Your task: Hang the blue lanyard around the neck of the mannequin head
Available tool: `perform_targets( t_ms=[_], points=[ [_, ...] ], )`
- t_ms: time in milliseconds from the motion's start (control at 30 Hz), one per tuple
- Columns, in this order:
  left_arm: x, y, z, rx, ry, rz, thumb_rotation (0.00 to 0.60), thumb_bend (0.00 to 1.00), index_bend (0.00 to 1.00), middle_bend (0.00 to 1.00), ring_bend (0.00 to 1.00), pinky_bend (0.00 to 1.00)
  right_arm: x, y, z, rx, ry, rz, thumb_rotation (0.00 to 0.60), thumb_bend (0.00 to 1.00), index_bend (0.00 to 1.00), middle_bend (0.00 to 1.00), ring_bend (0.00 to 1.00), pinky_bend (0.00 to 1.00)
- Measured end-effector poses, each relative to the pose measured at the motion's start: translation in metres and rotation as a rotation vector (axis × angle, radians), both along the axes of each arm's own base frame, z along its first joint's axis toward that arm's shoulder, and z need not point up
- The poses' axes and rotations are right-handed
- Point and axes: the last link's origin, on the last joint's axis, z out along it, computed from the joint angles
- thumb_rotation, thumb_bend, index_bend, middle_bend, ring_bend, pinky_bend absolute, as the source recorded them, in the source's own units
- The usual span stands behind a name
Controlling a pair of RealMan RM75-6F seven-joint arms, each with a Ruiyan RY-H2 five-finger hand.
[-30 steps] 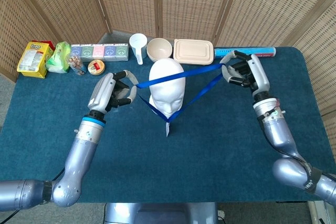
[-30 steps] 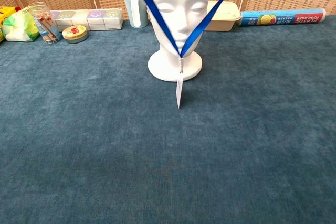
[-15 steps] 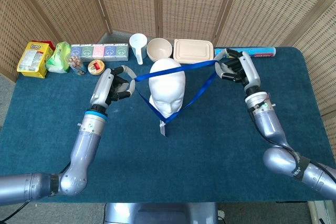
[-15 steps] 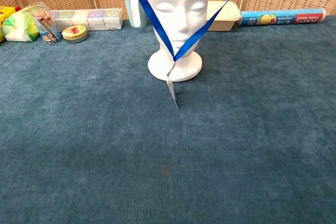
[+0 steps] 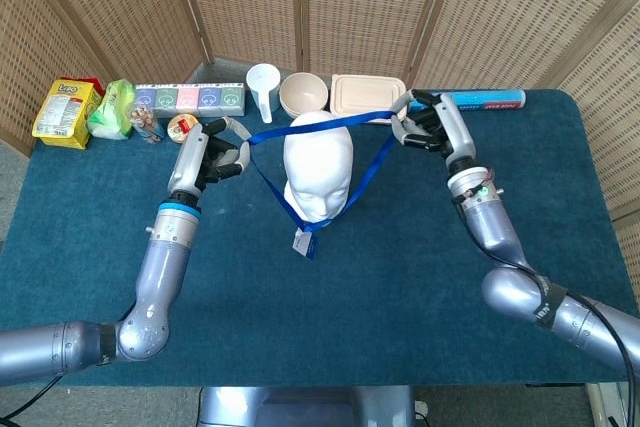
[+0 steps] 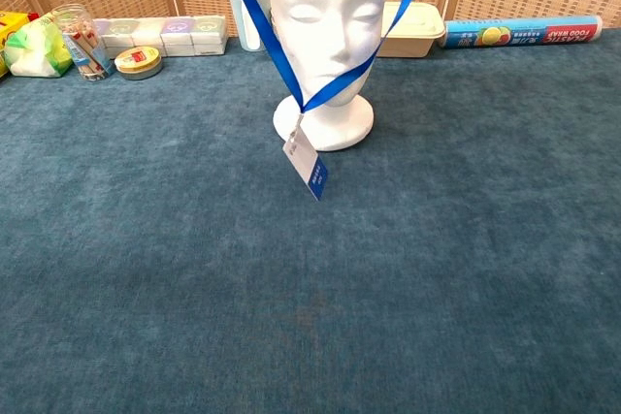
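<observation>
On the blue table (image 5: 420,277), the white mannequin head (image 5: 318,173) stands inside the blue lanyard (image 5: 372,169), its rear band across the crown. Only the head view shows the left hand (image 5: 203,158) and right hand (image 5: 430,124) pinching the loop's sides. The chest view shows the badge (image 6: 305,168) hanging tilted before the neck.

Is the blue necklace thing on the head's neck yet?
Not yet. The blue lanyard is stretched over the mannequin head, held up by both robot hands.
</observation>
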Motion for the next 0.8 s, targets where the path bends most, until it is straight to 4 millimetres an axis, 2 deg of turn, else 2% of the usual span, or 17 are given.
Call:
perform_targets(
  t_ms=[800],
  points=[
    [0.003,0.021,-0.003,0.012,-0.01,0.025,0.6,0.51,0.72,1.0,1.0,1.0,0.013,-0.023,-0.015,-0.02,0.057,-0.009,0.6,0.54,0.67,0.99,1.0,1.0]
  ],
)
